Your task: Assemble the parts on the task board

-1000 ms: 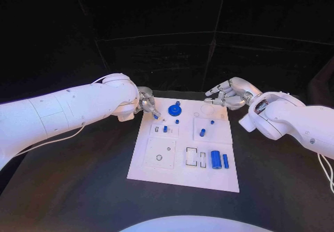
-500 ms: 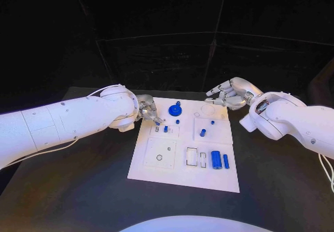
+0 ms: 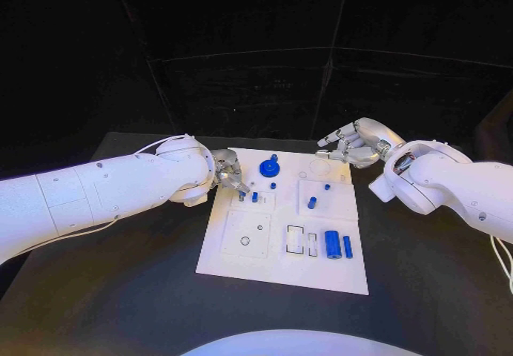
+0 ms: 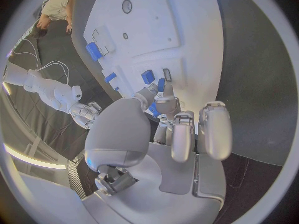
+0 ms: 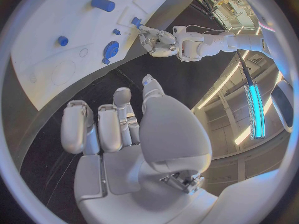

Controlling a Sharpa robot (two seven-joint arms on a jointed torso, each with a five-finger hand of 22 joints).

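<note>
Moved since a second ago: left hand (image 3: pixel 227 172), drawn along the board's left edge from about 11 o'clock toward 10 o'clock, fingertips now just over the empty slot beside a small blue peg (image 3: pixel 248 196). One peg set beside the empty slot in the panel at 11 o'clock on the task board (image 3: pixel 246 259), with the blue round knob (image 3: pixel 268 169) just beyond them at 12 o'clock. To do this step well: line the held peg up with the empty slot, stay clear of its neighbour, lower it straight in. Fingers (image 4: pixel 167 104) drawn close together, tips pinching the other small blue peg. Right hand (image 3: pixel 348 148) hovering at the board's 1 o'clock corner, fingers loosely apart, holding nothing.
</note>
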